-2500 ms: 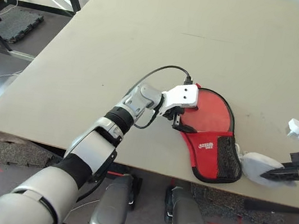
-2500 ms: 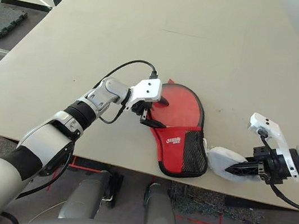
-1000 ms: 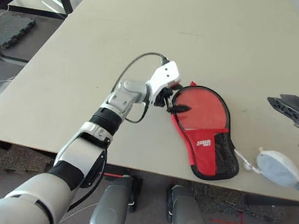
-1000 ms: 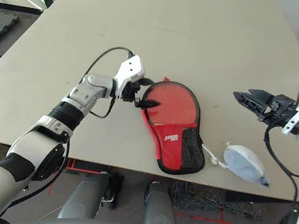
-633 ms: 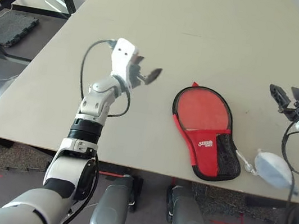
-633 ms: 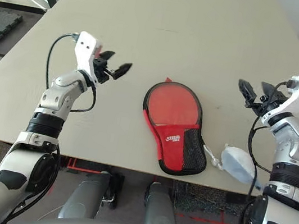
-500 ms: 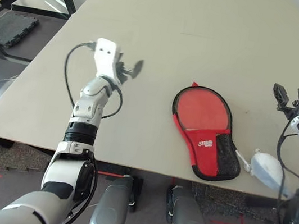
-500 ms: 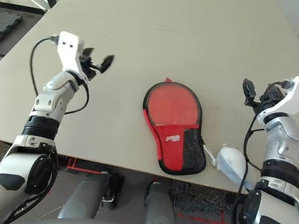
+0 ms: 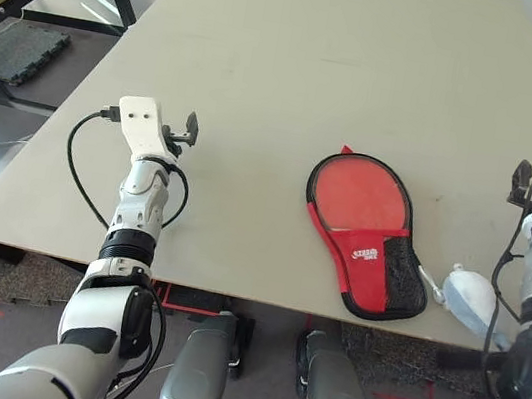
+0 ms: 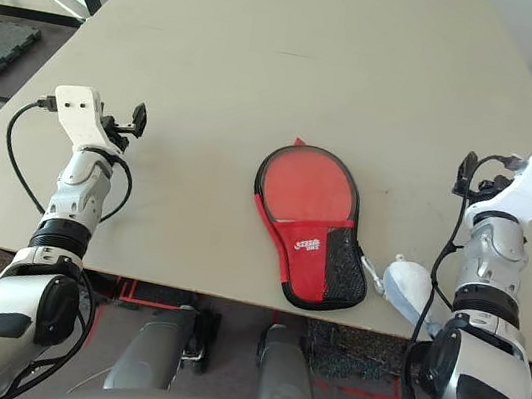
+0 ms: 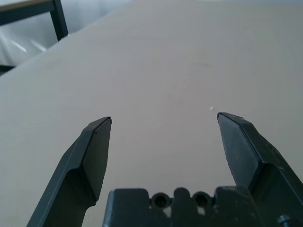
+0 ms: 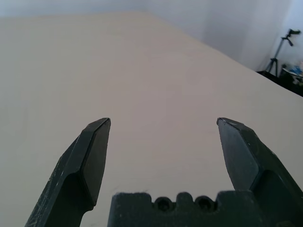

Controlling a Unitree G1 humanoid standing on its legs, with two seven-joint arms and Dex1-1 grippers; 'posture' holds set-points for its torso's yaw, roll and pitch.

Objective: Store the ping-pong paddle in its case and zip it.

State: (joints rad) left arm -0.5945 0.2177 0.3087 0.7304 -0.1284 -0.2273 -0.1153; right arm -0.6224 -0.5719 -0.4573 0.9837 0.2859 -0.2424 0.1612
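both of my claws are released and empty: my left claw hangs over bare desk off to the left, and my right claw hangs over bare desk far out on the right, each well apart from the case. the case lies flat near the desk's front edge, red with black zipper edging, its round end away from me and its black mesh pocket toward me. the round end looks red like a rubber face, so i judge the ping-pong paddle is inside or under the flap, but i cannot tell whether i am looking at fabric or paddle, nor whether the zipper is run all the way round; no handle shows. that is the first risk: if i treat the job as finished and the zip is partly open, the paddle could slide out. if i go back in for the slider, it is small and i cannot pick it out, so my claw may pinch fabric instead and drag the whole case. it sits close to the front edge, and a pull toward me could tip it off. a whitish pouch lies just beside the mesh end, right at the edge, and my right arm could knock it to the floor.
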